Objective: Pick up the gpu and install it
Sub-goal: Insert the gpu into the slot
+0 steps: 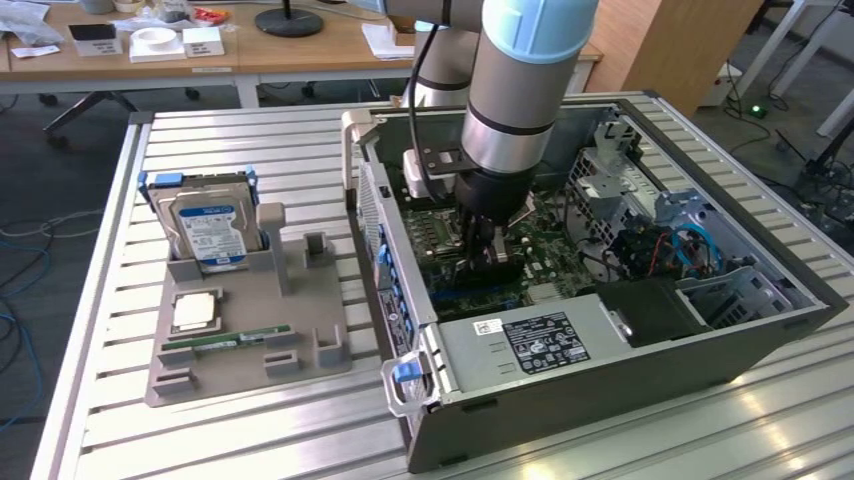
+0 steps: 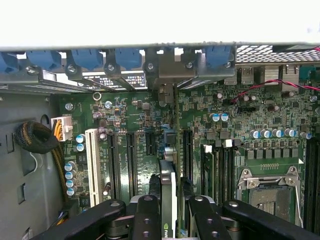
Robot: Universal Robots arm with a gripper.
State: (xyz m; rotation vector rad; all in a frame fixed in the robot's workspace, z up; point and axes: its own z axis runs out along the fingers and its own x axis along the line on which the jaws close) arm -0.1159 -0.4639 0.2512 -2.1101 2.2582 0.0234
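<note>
In the wrist view the gpu (image 2: pixel 169 192) is seen edge-on, a thin dark card standing upright between my two black fingers (image 2: pixel 147 217). My gripper (image 2: pixel 172 222) is shut on it. The card runs over the green motherboard (image 2: pixel 135 117) between the black expansion slots (image 2: pixel 131 160), and its far end reaches the metal bracket openings (image 2: pixel 167 80) at the case's rear wall. Whether its edge sits in a slot I cannot tell. In the exterior view my gripper (image 1: pixel 491 245) is down inside the open computer case (image 1: pixel 747 330), low over the motherboard (image 1: pixel 554 265).
A grey holder tray (image 1: pixel 320 350) at the exterior view's left carries a hard drive (image 1: pixel 211 232), a CPU chip (image 1: pixel 196 310) and a green RAM stick (image 1: pixel 227 343). Inside the case are the power supply (image 1: pixel 527 345), a white slot (image 2: pixel 91 160) and the CPU socket (image 2: pixel 265 185).
</note>
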